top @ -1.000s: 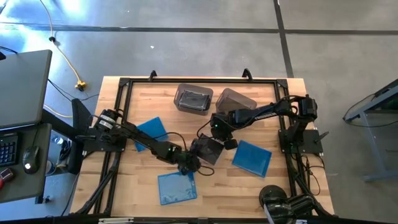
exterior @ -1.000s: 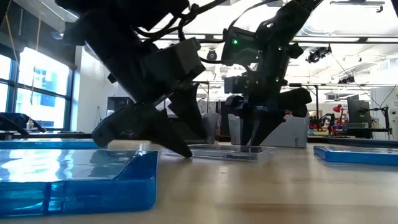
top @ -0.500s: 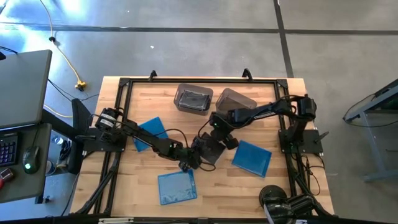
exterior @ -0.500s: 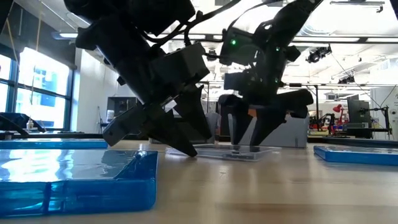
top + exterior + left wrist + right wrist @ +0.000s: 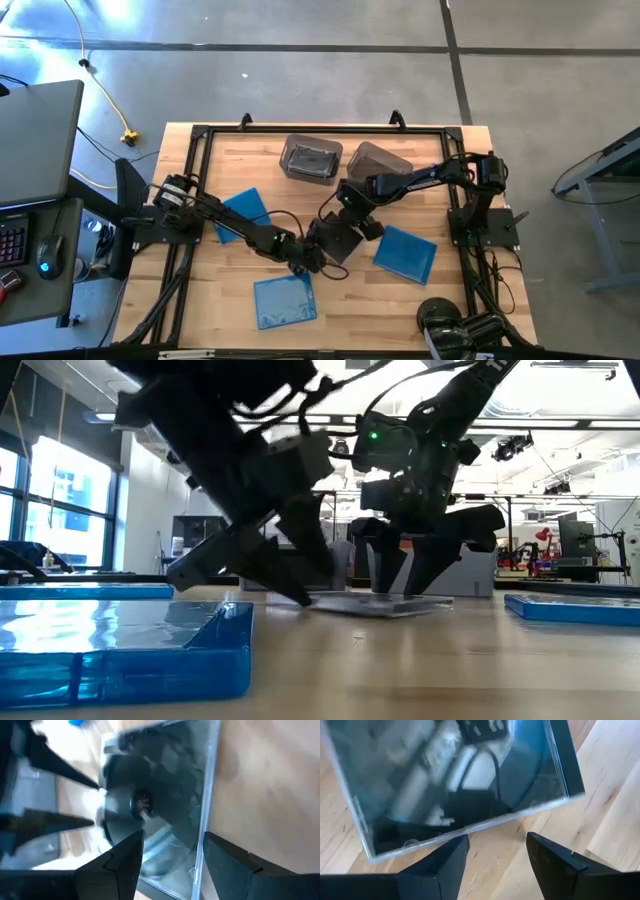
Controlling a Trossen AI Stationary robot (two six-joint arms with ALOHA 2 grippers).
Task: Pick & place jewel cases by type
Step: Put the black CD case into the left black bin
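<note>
At table centre, high view: a dark jewel case (image 5: 338,240) is seen lying flat on the wood, with both grippers at its edges.
Left bin (image 5: 310,160): translucent grey, upper middle of the frame; a dark case is seen lying inside it.
Right bin (image 5: 377,160): set just beside the first; its contents cannot be told.
Blue cases: one (image 5: 244,213) is partly covered by the left arm at left of centre; one cloud-patterned (image 5: 284,301) lies at lower centre; one (image 5: 405,253) lies right of centre.
Left gripper (image 5: 309,257): placed at the dark case's lower-left edge; jaws are spread, and in the left wrist view the case's edge (image 5: 202,815) runs between the fingers without being pinched.
Right gripper (image 5: 354,220): placed at the case's upper-right edge; jaws are spread, nothing clamped; the case (image 5: 455,780) is seen just beyond the fingers.
Change from one second earlier: the left gripper has shifted slightly toward the case; the case has shifted and turned slightly; bins and blue cases are unmoved.
</note>
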